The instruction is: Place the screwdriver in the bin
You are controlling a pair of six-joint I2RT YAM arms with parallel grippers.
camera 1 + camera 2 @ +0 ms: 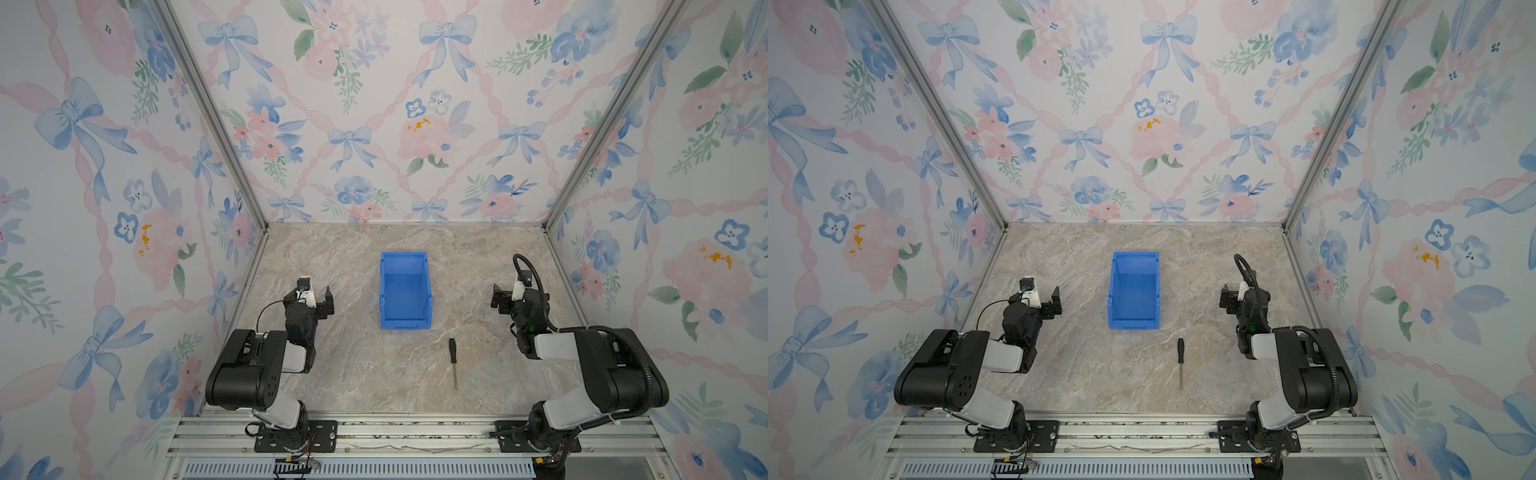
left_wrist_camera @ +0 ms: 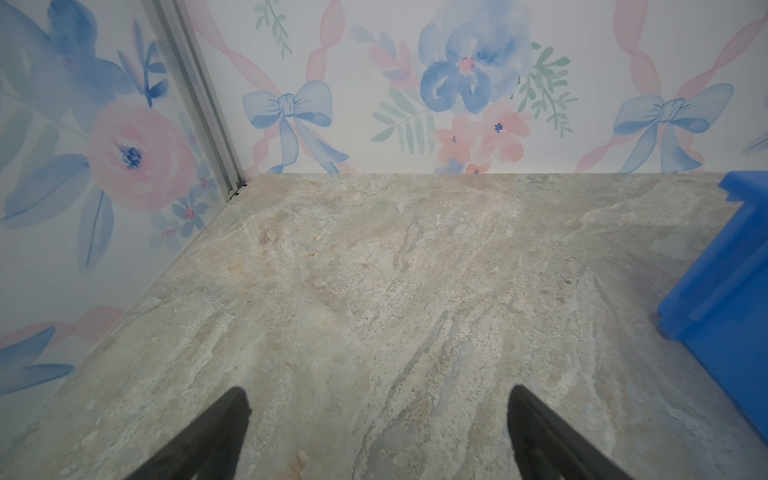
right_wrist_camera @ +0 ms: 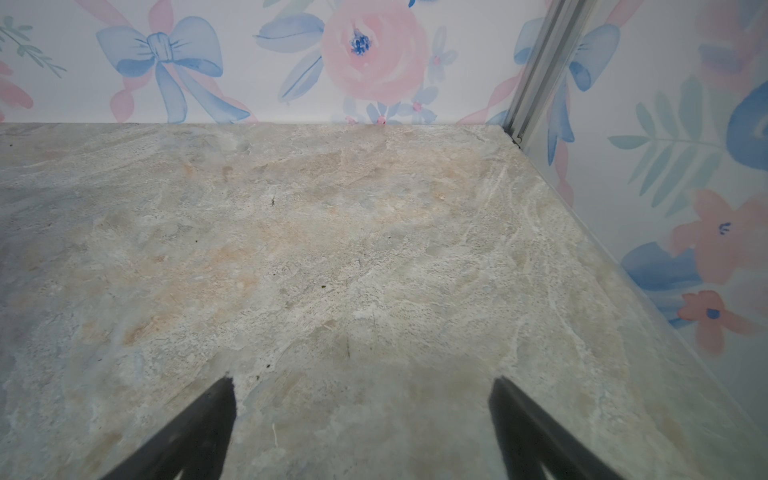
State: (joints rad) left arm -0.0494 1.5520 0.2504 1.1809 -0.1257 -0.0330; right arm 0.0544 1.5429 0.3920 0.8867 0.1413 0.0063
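Though the screwdriver [image 1: 453,360] is small in both top views [image 1: 1180,360], I can see it lying flat on the marbled tabletop [image 1: 353,374], outside the bin [image 1: 405,325] and near its low front lip, a little to the right. Its black handle points toward the bin and its thin shaft toward the metal rail at the near edge. The tip is too fine for me to tell its kind. Nothing touches it.

The blue bin [image 1: 1133,324] stands upright in the middle of the table, between the two arms. The left wrist camera catches only one outer corner and side wall of it [image 2: 723,299]. The rest is cut off at the frame's edge, and its inside is hidden from that angle.

The left gripper [image 1: 324,302] sits well to the left of the bin, low over the table. From above it is a dark cluster, and I can hardly make out how its jaws stand [image 1: 1054,302]. Its wrist view settles this: the left gripper [image 2: 378,399] has two black fingers [image 2: 232,415] spread wide with bare stone between them. Their lower parts are cut off by the frame.

The right gripper [image 1: 498,300] hangs well to the right of the bin, and a looping black cable partly hides the arm behind it [image 1: 1227,300]. In its wrist view the right gripper [image 3: 361,388] likewise has its fingers [image 3: 511,403] far apart with only tabletop between them. That camera faces the far right corner, away from the screwdriver.
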